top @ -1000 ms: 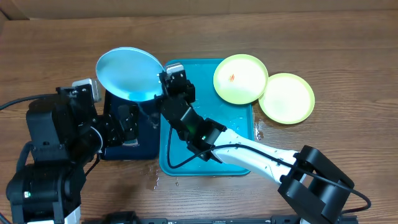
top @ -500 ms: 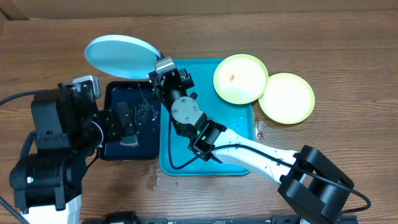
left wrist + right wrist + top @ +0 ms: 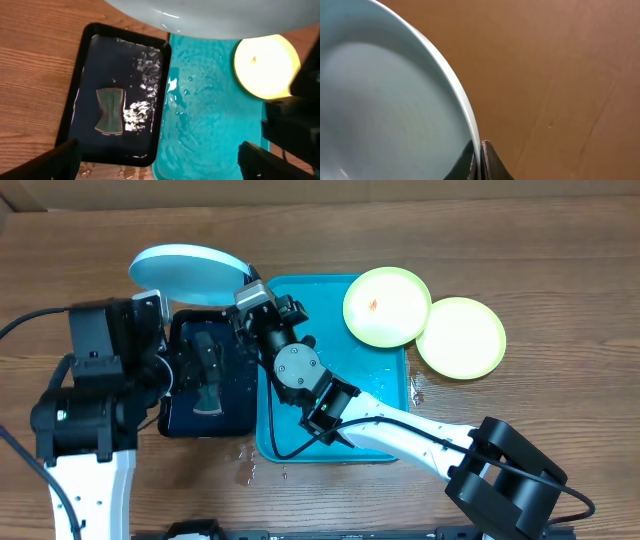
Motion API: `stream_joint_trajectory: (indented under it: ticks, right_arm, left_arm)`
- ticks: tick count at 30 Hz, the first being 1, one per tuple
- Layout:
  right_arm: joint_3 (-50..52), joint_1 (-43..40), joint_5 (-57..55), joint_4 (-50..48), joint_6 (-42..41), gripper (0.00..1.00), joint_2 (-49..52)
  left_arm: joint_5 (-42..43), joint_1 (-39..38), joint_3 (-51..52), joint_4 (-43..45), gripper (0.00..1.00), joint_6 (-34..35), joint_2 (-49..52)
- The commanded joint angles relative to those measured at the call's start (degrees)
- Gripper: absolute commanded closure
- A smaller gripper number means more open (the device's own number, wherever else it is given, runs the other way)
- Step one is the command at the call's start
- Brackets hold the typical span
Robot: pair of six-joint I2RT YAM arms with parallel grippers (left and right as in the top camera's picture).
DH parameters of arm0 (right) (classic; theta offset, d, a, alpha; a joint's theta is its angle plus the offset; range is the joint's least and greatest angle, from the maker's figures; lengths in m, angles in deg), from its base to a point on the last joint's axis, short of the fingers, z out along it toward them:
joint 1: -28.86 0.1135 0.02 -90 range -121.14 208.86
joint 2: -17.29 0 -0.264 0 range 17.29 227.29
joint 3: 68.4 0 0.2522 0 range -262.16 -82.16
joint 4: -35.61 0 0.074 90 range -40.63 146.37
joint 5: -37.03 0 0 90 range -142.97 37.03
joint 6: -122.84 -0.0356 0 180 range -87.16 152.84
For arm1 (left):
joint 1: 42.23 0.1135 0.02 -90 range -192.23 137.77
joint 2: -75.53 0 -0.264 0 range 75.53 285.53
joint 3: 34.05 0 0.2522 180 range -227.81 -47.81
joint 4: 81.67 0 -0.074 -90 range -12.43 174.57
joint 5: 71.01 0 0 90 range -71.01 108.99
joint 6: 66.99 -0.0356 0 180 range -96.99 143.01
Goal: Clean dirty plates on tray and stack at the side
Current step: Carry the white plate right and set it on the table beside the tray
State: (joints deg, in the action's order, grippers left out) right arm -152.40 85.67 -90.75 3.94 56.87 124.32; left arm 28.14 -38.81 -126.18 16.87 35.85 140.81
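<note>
Overhead: the right jaws pinch the rim of the light-blue plate [image 3: 187,268], holding it tilted beyond the far end of the black tray [image 3: 185,415]. One green plate [image 3: 387,307] with a red smear lies over the far corner of the blue tray [image 3: 385,385]. The other green plate [image 3: 460,338] sits on the desk [image 3: 560,260] just beside it. Left wrist: the left jaws hang wide apart and empty above the black tray and its sponge [image 3: 110,111]. Right wrist: the jaws are clamped narrow on the plate's rim.

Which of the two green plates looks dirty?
The green plate overlapping the turquoise tray's far corner: it has a small orange-red smear near its centre. The other green plate, on the wooden table beside it, looks clean.
</note>
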Motion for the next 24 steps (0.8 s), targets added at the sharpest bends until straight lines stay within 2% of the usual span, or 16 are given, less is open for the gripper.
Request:
stream_joint_trajectory:
  ticks: [1,10,16,19,20,24]
  right_arm:
    - [-1.53,0.13,-3.85,-0.83,-0.22,0.96,-0.20]
    - [-1.53,0.13,-4.31,-0.79,-2.27,0.96,-0.20]
    - [-1.51,0.13,-8.24,1.05,-10.05,0.96,-0.20]
    - [-1.51,0.13,-8.92,7.41,-19.63,0.96,-0.20]
    - [-1.51,0.13,-8.90,13.31,-26.21,0.96,-0.20]
    - [-1.51,0.13,-7.63,27.87,-41.05,0.96,-0.20]
  left_arm:
    - [-0.59,0.33,-0.85,0.22,0.00,-1.51,2.16]
    - [-0.59,0.33,-0.85,0.22,0.00,-1.51,8.35]
    - [-0.57,0.33,-0.85,0.22,0.00,-1.51,12.63]
    - [-0.59,0.33,-0.85,0.22,0.00,-1.51,14.75]
    - [-0.57,0.33,-0.85,0.22,0.00,-1.51,16.09]
    - [-0.57,0.31,-0.85,0.20,0.00,-1.51,18.69]
